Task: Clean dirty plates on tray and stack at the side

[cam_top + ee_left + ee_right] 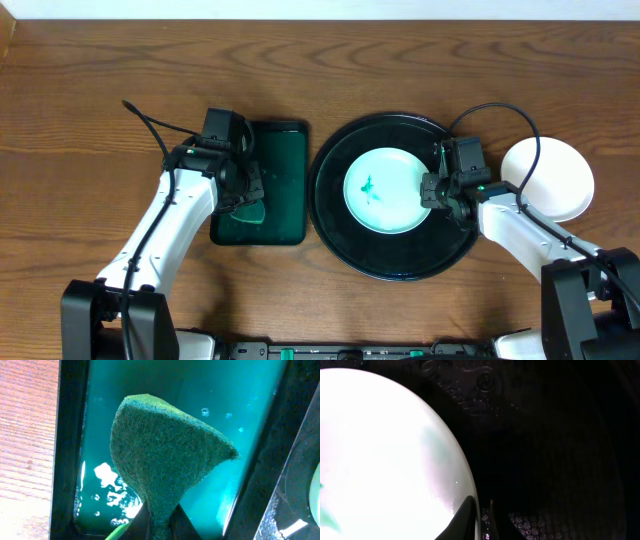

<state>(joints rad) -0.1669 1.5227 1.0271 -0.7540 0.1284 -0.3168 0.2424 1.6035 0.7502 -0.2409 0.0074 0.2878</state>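
Dirty plate point(383, 190): round, pale, lying flat at the middle of the black tray point(340, 225), with a green smear point(370, 187) left of its centre. Being round, it has no long axis to line up with.

Right gripper point(432, 190): at the plate's right edge, so the plate lies to its left, toward the table's centre. In the right wrist view the fingertips point(465, 516) stand narrowly to either side of the rim. I read this as a pinch on the plate, though that view is dark and shows little more than the tips.

Side plate point(555, 178): white, on the table point(100, 80) just off the tray's right rim and behind the right arm. I cannot tell whether it is one plate or a stack.

Left gripper point(243, 192): clamped on a green sponge point(165, 455), which hangs over the water in the rectangular green tray point(285, 150), just beside the black tray's left rim.

Governing relation: the right arm is the nearer one and is at the plate already. The sponge is well apart from the smear, which lies to its right across both tray rims. In my judgement wiping is the step in hand, and the sponge has to travel rightward.
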